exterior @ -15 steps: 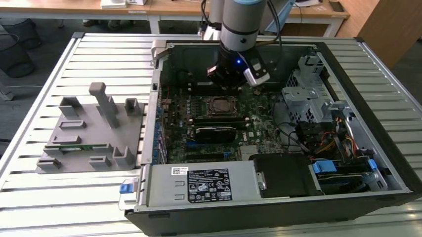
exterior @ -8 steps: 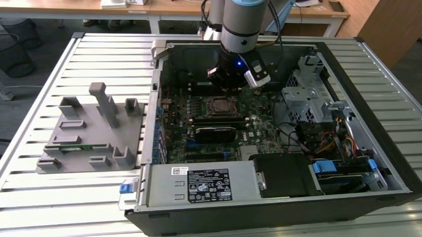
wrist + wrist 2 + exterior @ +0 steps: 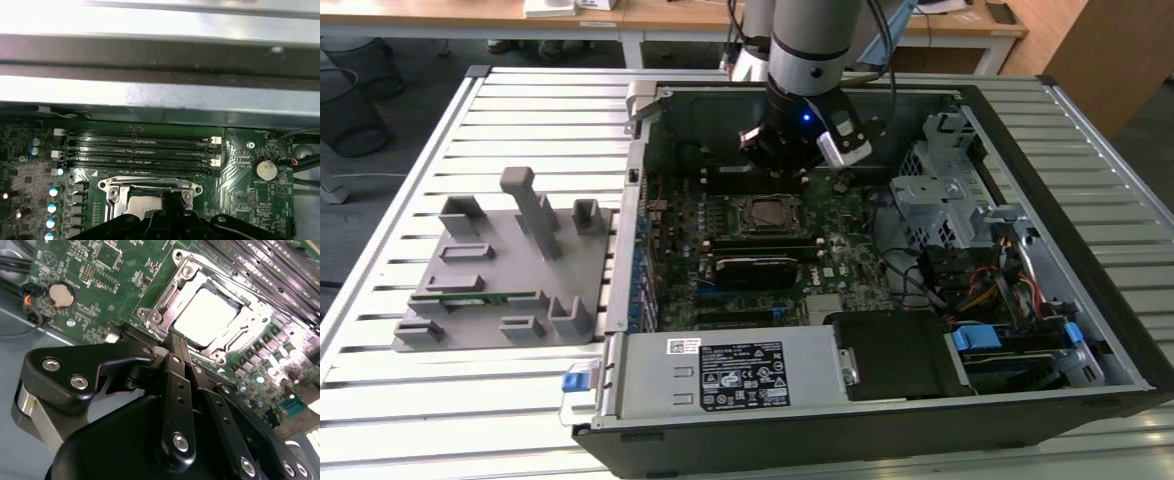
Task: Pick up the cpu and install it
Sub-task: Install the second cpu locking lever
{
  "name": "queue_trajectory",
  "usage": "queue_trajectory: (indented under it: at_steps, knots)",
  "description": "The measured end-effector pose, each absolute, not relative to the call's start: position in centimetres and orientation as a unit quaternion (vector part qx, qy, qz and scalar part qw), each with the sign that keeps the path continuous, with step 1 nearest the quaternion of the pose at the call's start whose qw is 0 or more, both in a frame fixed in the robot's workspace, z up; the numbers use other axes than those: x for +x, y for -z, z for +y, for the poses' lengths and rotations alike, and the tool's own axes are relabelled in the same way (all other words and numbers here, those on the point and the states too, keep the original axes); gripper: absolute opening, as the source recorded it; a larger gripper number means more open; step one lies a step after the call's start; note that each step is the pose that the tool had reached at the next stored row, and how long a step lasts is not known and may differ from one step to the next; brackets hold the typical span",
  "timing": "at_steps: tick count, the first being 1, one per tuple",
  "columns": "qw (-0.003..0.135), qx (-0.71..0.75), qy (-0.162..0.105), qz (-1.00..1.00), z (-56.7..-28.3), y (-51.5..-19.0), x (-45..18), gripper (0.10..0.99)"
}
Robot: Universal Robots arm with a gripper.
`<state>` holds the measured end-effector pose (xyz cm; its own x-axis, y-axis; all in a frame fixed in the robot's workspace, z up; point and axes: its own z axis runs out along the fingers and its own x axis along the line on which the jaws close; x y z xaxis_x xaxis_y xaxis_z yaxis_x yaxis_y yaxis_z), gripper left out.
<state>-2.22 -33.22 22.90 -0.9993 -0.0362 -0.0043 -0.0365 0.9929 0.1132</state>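
Inside the black-framed metal socket (image 3: 207, 315) lies the silvery square cpu (image 3: 205, 316); hand (image 3: 172, 340) pressed together, empty; chip likely light, fragile, best edge-gripped.

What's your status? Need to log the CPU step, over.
Claw closed, holding nothing, beside the socket. The cpu seated in the socket frame. Nothing blocking it.

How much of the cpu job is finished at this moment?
Done, it seems: the cpu already lies flat inside the socket on the motherboard. In hand: nothing visible; the gripper has its jaws closed together, beside the socket. Left: whether the socket frame is latched, I cannot tell.
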Motion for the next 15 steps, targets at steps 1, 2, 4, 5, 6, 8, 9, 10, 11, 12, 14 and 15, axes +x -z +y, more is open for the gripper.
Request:
queue_trajectory:
  at_steps: [1, 2, 4, 5, 6, 8, 9, 10, 11, 12, 14, 15]
  knots:
    - [0.001, -0.018, -0.057, 0.998, -33.3, -23.0, -2.2, 0.114]
    - [0.001, -0.018, -0.057, 0.998, -33.3, -23.0, -2.2, 0.114]
    - [0.001, -0.018, -0.057, 0.998, -33.6, -23.0, -2.2, 0.114]
    - [0.001, -0.018, -0.057, 0.998, -33.8, -23.0, -2.2, 0.114]
    - [0.001, -0.018, -0.057, 0.998, -34.1, -23.0, -2.2, 0.114]
    - [0.001, -0.018, -0.057, 0.998, -34.7, -23.0, -2.2, 0.114]
    - [0.001, -0.018, -0.057, 0.998, -35.0, -23.0, -2.2, 0.114]
    - [0.001, -0.018, -0.057, 0.998, -35.3, -23.0, -2.2, 0.114]
    - [0.001, -0.018, -0.057, 0.998, -35.5, -23.0, -2.2, 0.114]
    - [0.000, -0.018, -0.057, 0.998, -35.6, -23.0, -2.2, 0.114]
    - [-0.004, -0.018, -0.057, 0.998, -35.8, -23.0, -2.1, 0.114]
    - [-0.005, -0.018, -0.057, 0.998, -35.9, -23.0, -2.0, 0.114]
